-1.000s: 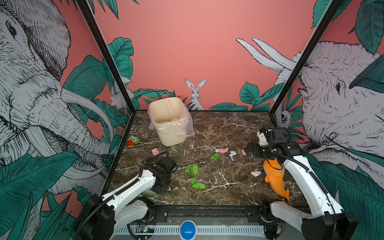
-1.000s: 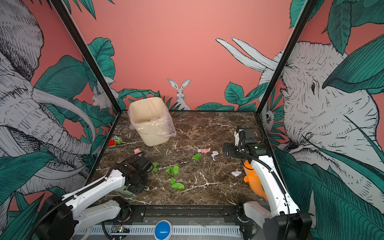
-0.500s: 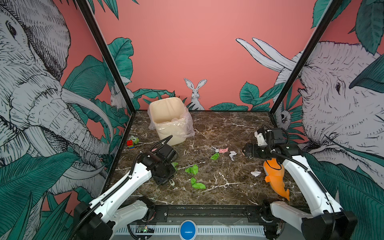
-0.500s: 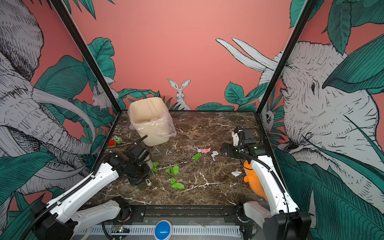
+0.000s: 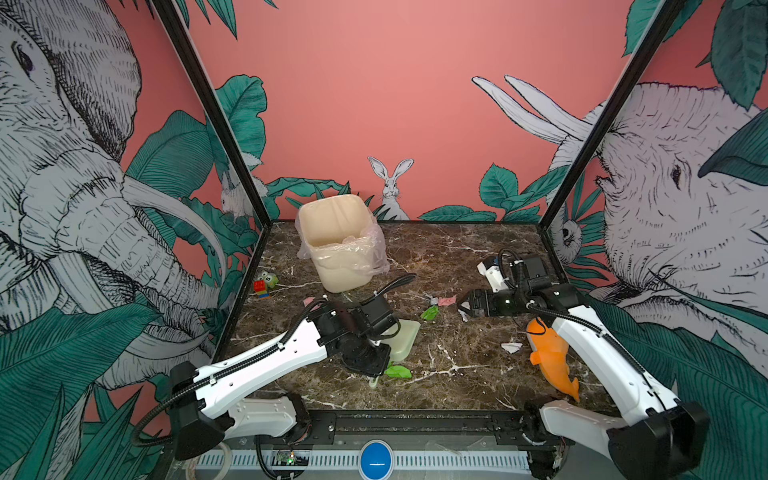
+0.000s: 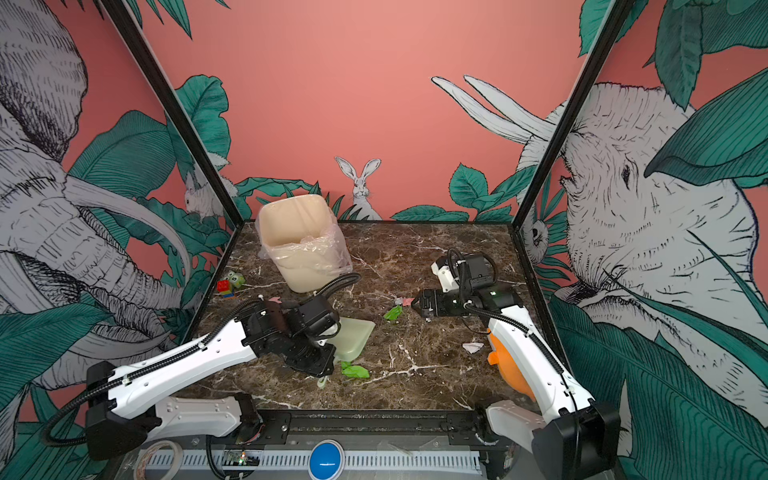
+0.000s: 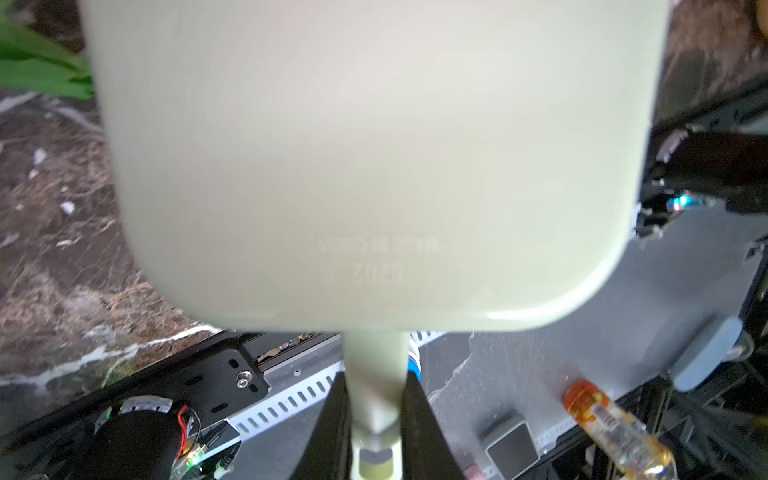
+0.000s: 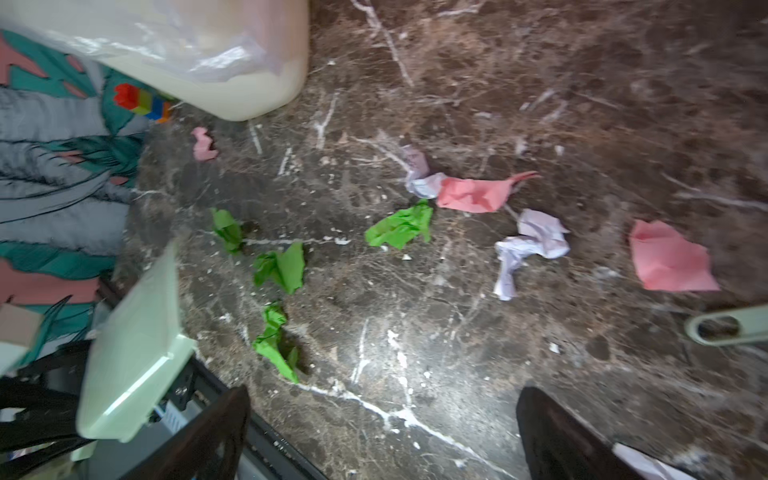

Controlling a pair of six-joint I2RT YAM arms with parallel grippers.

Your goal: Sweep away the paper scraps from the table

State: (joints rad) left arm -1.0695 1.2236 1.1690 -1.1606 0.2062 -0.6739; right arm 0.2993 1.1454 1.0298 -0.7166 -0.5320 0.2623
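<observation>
Well, the table (image 5: 457, 257) is dark veined marble, and the bin (image 5: 336, 245), loosely lined with clear plastic, stands at its back. Just in front of the bin the left claw (image 7: 374, 386) is clamped on the thin handle of a pale green pan (image 5: 405, 338), held at a tilt. I cannot tell whether the pan's edge meets the table. Only the left wrist view shows that grip, with both fingers (image 7: 334, 415) pressed to the handle. In both top views the wrist covers it.

Right of the bin and nearer the front, the right claw (image 5: 464, 308) hangs well above the table with its jaws spread wide and nothing between them. Its tips are turned toward the ground in front of the bin. An orange fish (image 5: 548, 357) lies farther right of the bin, under that arm. Some blocks (image 5: 261, 287) sit left of the bin, by the wall.

The scraps (image 8: 401, 226) lie loose on the table in front of the bin. A pink scrap (image 5: 446, 300) lies just off the right claw's tips, on their bin side, with a green scrap (image 5: 430, 312) a little beyond it. Another green scrap (image 5: 398, 371) lies just beside the left claw.

The right wrist view shows several green bits (image 8: 282, 266) clustered near the pan, most of them hidden by the pan in a top view. It also shows a pink piece (image 8: 669, 262) and a looped handle (image 8: 723, 328) that I cannot find in either top view.
</observation>
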